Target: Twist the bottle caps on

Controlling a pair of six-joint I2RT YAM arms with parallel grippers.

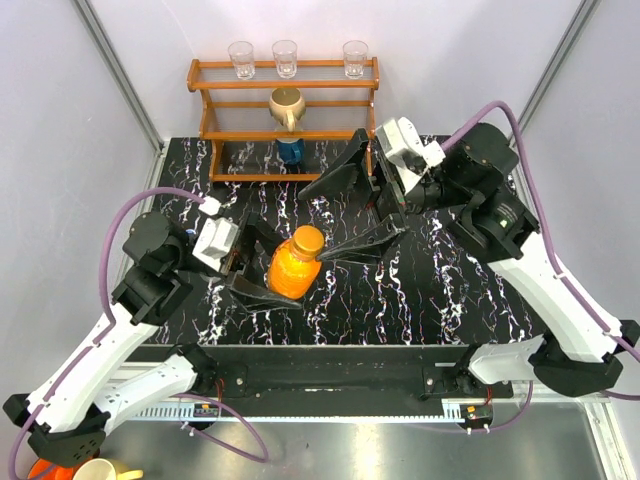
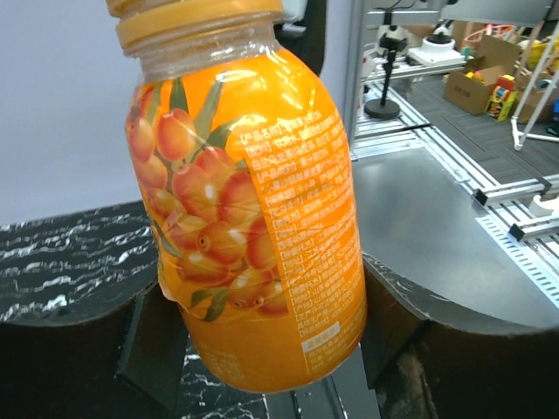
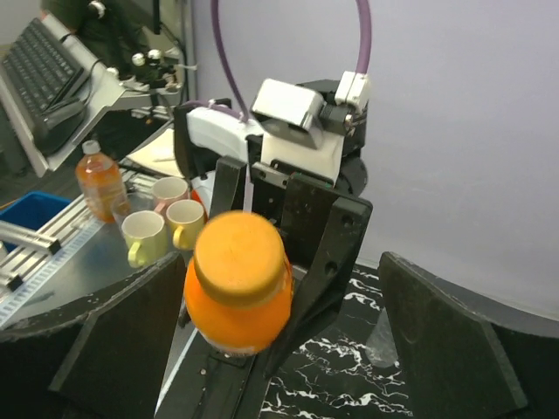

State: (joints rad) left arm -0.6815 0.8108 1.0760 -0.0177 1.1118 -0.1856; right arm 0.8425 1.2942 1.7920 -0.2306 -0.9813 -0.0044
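Left tool [image 1: 275,268] grips the orange plastic juice bottle [image 1: 288,275] above the black marbled tabletop [image 1: 420,290], round orange screw cap [image 1: 307,240] on its neck. The label shows orange berries, its white print too fine to read. Right tool [image 1: 312,228] gapes wide beside the cap, holding nothing.

Bright, even light from above leaves only soft shadows on my worktop [image 1: 450,290], and the orange bottle [image 3: 238,305] is blurred in my right wrist view (sharper in my left, with white glints on its shoulder).
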